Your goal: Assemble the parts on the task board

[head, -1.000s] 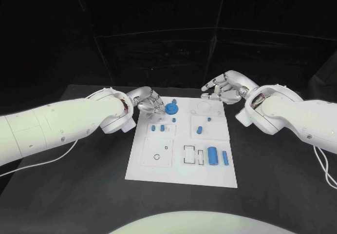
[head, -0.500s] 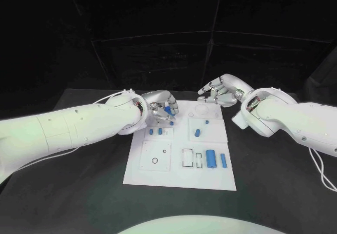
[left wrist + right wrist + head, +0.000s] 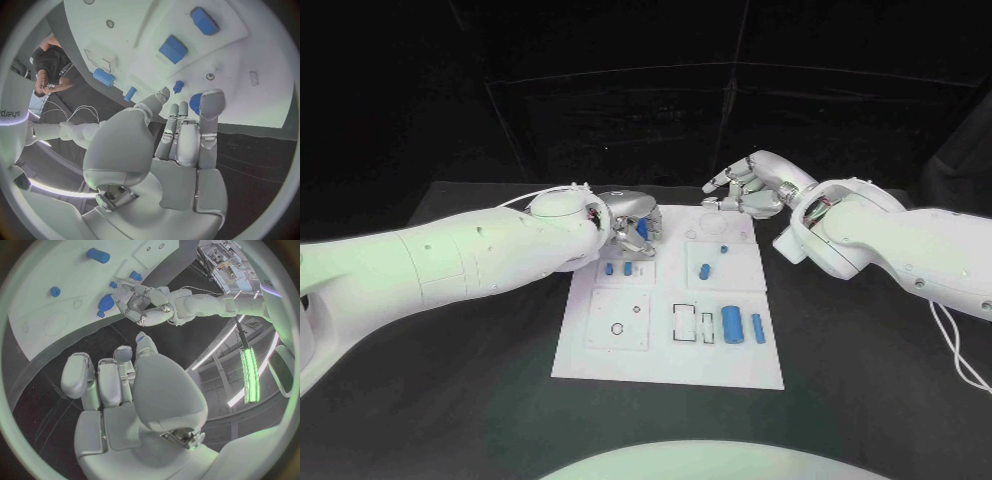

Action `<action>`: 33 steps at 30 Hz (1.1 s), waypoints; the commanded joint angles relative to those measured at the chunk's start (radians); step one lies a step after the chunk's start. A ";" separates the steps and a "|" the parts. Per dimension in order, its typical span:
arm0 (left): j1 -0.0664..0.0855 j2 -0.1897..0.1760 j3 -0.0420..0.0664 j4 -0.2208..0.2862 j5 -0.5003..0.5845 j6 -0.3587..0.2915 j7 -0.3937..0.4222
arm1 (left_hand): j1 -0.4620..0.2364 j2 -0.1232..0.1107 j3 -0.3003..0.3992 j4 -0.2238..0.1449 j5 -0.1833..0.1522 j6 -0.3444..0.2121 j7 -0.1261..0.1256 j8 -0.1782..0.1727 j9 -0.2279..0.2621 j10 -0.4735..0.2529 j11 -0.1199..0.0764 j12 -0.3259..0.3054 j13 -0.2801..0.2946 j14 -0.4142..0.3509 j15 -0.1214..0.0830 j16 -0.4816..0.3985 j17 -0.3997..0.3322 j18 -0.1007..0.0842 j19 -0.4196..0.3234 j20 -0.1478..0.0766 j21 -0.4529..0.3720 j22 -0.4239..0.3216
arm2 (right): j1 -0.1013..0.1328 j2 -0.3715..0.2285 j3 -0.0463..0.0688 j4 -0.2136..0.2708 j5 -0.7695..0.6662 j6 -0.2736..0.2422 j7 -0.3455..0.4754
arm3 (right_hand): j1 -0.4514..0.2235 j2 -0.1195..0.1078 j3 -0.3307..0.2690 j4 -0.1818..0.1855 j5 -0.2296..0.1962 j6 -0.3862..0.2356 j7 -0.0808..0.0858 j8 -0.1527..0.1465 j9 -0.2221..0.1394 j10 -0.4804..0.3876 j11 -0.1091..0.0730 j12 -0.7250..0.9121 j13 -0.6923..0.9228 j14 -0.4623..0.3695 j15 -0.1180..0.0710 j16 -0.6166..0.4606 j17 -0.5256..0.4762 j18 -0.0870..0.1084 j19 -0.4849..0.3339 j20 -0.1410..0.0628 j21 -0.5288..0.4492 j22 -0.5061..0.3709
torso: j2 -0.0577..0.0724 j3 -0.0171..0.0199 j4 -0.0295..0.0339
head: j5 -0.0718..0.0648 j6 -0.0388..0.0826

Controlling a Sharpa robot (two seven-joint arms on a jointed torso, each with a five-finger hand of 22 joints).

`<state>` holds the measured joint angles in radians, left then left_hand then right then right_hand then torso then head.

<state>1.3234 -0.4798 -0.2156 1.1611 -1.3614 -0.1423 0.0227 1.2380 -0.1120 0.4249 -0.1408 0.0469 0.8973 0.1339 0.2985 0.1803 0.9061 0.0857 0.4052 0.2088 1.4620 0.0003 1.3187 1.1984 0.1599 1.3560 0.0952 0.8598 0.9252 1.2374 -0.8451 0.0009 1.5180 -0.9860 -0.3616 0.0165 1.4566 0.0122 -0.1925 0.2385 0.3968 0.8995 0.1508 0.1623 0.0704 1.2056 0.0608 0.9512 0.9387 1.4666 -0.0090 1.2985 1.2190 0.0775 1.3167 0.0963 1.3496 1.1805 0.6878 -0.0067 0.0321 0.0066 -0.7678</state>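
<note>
Head view: the white task board lies in the middle of the frame on the black table. The left hand sits over the board's upper-left corner, fingers bent down around a round blue part; whether it actually grips that part I cannot tell. The right hand hangs over the board's top edge, just right of centre, fingers loosely curled and apart, nothing in them. Two small blue parts lie just below the left hand. A blue peg rests mid-board. Lower right of the board, a fat blue cylinder and a slimmer blue cylinder lie side by side.
</note>
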 commanded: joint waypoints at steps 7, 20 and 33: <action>0.000 0.021 0.000 -0.024 -0.045 0.078 -0.027 | 0.012 0.004 -0.001 0.003 0.001 0.024 -0.004 -0.010 -0.009 0.021 -0.004 -0.010 -0.014 0.024 -0.006 0.009 -0.003 -0.018 0.017 -0.003 0.027 0.022 | 0.002 0.003 0.001 0.000 0.001 0.002 0.010 | 0.004 0.006 -0.006 0.002 0.003 -0.008 0.000 0.004 -0.001 -0.004 0.000 -0.006 0.000 0.030 -0.005 -0.002 -0.001 0.011 -0.009 0.000 -0.005 -0.001 | -0.001 0.0000 0.0020 | -0.003 -0.001; -0.010 0.047 0.000 -0.053 -0.046 0.094 -0.029 | 0.019 0.013 0.009 0.004 0.001 0.042 -0.005 -0.020 -0.021 0.048 -0.007 -0.017 -0.032 0.026 -0.008 0.010 -0.007 -0.024 0.027 -0.005 0.057 0.050 | 0.002 0.008 0.001 -0.002 0.001 0.003 0.011 | 0.005 0.008 -0.006 0.002 0.004 -0.008 0.000 0.005 -0.001 -0.003 0.000 -0.004 0.001 0.031 -0.005 -0.002 0.000 0.011 -0.009 0.000 -0.005 -0.001 | 0.000 0.0002 0.0014 | -0.004 -0.004; -0.017 0.065 0.000 -0.079 -0.046 0.128 -0.033 | 0.031 0.037 0.034 0.007 0.001 0.067 -0.004 -0.033 -0.035 0.086 -0.011 -0.028 -0.055 0.025 -0.011 0.011 -0.015 -0.026 0.029 -0.007 0.071 0.065 | 0.002 0.010 0.001 -0.001 0.001 0.003 0.011 | 0.005 0.008 -0.006 0.002 0.004 -0.008 0.000 0.005 -0.001 -0.003 0.000 -0.004 0.001 0.031 -0.005 -0.002 0.000 0.011 -0.009 0.000 -0.005 -0.001 | -0.001 0.0005 0.0021 | -0.005 -0.007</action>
<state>1.3124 -0.4168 -0.2127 1.0842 -1.4003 -0.0478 -0.0033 1.2675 -0.0826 0.4531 -0.1351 0.0468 0.9568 0.1291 0.2710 0.1457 0.9872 0.0738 0.3813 0.1552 1.4654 -0.0034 1.3235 1.1843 0.1467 1.3784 0.0898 0.9267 0.9894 1.2374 -0.8358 0.0009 1.5150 -0.9860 -0.3614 0.0181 1.4566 0.0122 -0.1926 0.2386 0.3968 0.8995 0.1508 0.1623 0.0704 1.2056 0.0609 0.9512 0.9389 1.4666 -0.0090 1.2985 1.2189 0.0775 1.3167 0.0963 1.3496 1.1806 0.6872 -0.0062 0.0337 0.0012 -0.7743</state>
